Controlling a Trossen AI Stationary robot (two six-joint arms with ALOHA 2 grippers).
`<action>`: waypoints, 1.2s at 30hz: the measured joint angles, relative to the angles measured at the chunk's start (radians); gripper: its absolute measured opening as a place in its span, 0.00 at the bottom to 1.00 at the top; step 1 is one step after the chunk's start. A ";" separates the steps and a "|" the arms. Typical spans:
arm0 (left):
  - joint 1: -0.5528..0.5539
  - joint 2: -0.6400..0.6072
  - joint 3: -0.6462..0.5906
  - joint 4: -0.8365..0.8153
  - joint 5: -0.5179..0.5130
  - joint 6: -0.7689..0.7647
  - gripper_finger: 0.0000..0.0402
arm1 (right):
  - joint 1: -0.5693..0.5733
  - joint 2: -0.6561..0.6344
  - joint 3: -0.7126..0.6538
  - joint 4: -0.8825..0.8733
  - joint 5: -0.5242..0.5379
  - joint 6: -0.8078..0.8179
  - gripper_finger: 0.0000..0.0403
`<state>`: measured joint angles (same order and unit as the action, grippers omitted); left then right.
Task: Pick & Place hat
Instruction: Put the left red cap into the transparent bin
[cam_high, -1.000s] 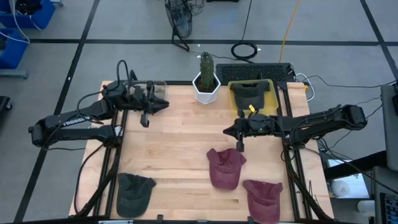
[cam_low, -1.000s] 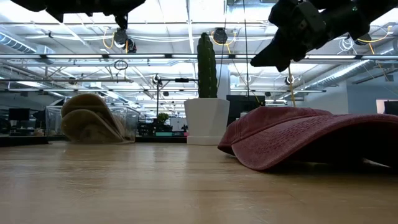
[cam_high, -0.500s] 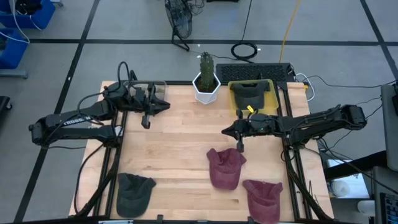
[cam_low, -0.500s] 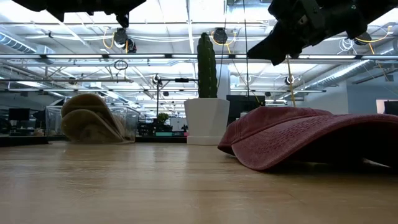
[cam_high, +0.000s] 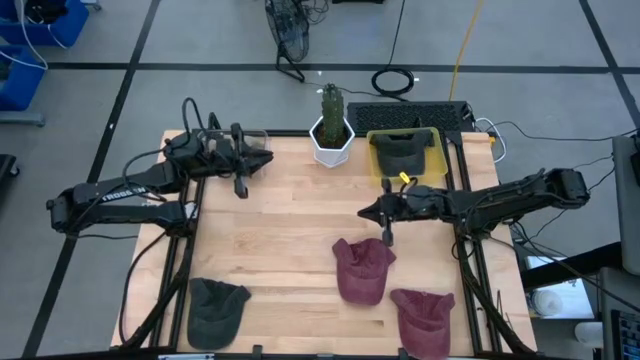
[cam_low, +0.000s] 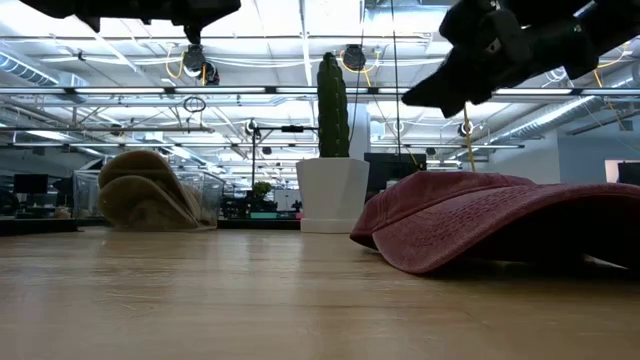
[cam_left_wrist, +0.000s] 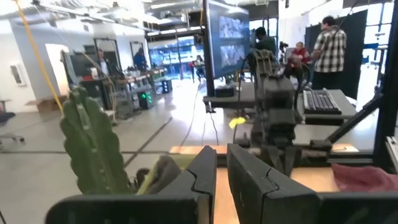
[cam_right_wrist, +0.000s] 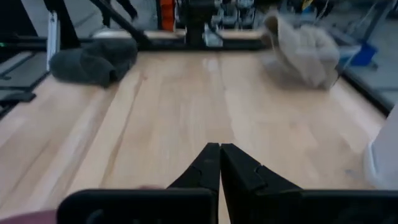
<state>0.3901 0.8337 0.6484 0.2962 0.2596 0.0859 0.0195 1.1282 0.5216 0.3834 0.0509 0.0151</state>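
Observation:
Two maroon hats lie on the wooden table, one at the middle right (cam_high: 360, 270) and one at the near right corner (cam_high: 424, 318). A dark grey hat (cam_high: 215, 308) rests at the near left. A tan hat (cam_low: 148, 190) sits in a clear bin at the far left. Another dark hat (cam_high: 404, 150) lies in a yellow bin (cam_high: 436, 148). My left gripper (cam_high: 262, 160) hovers slightly open over the far left, beside the clear bin, holding nothing. My right gripper (cam_high: 368, 211) hangs shut above the table, just beyond the farther maroon hat, with nothing in it.
A cactus in a white pot (cam_high: 331, 132) stands at the far edge between the two bins. The table's middle is bare wood (cam_high: 285, 235). Beyond the table stand desks and a screen, with people (cam_left_wrist: 326, 43) in the room.
My left gripper has swung a little toward the table's right while staying over the far left corner. My right gripper has hardly moved, staying just beyond the farther maroon hat. No hat has moved.

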 joint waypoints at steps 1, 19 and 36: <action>0.000 0.000 0.000 0.002 0.000 0.001 0.12 | 0.006 0.000 0.006 -0.031 0.001 0.008 0.01; 0.001 -0.227 0.000 -0.217 0.079 0.012 0.12 | 0.227 0.068 0.132 -0.244 0.161 0.088 0.11; 0.001 -0.137 0.000 -0.217 0.078 0.017 0.12 | 0.372 0.214 0.197 -0.379 0.048 0.300 0.29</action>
<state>0.3912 0.6962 0.6487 0.0788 0.3374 0.1028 0.3918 1.3417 0.7187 0.0047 0.0989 0.3153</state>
